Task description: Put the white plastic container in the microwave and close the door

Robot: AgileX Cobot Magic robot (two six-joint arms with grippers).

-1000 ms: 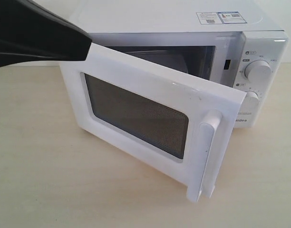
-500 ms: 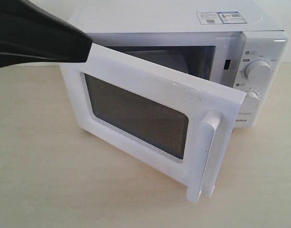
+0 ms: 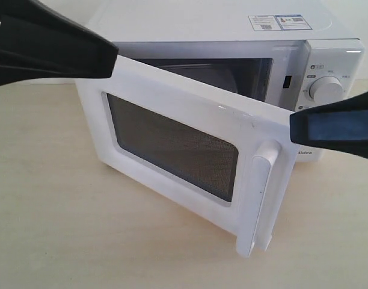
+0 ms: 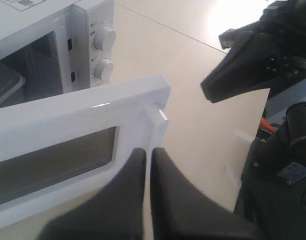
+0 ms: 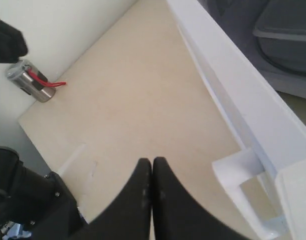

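The white microwave (image 3: pixel 220 27) stands with its door (image 3: pixel 172 144) swung about halfway open. Inside the cavity lies the white plastic container (image 4: pixel 3 85), also seen past the door's edge in the right wrist view (image 5: pixel 285 35). My left gripper (image 3: pixel 112 60) is shut and empty, its tip at the door's upper hinge-side corner; in its own view the gripper (image 4: pixel 149 152) points past the door handle (image 4: pixel 157 117). My right gripper (image 3: pixel 295 133) is shut and empty, its tip close beside the door's free edge above the handle (image 3: pixel 262 192). In its own view it (image 5: pixel 152 161) hovers over the table.
The light wooden table (image 3: pixel 52 229) stretches in front of and to the left of the microwave. Two round dials (image 3: pixel 325 89) sit on the right of the microwave's front. A small metal cylinder with a red wire (image 5: pixel 30 82) lies near the table's edge.
My right gripper has come into the exterior view from the right, up to the door's free edge. The left gripper and the door have barely moved.
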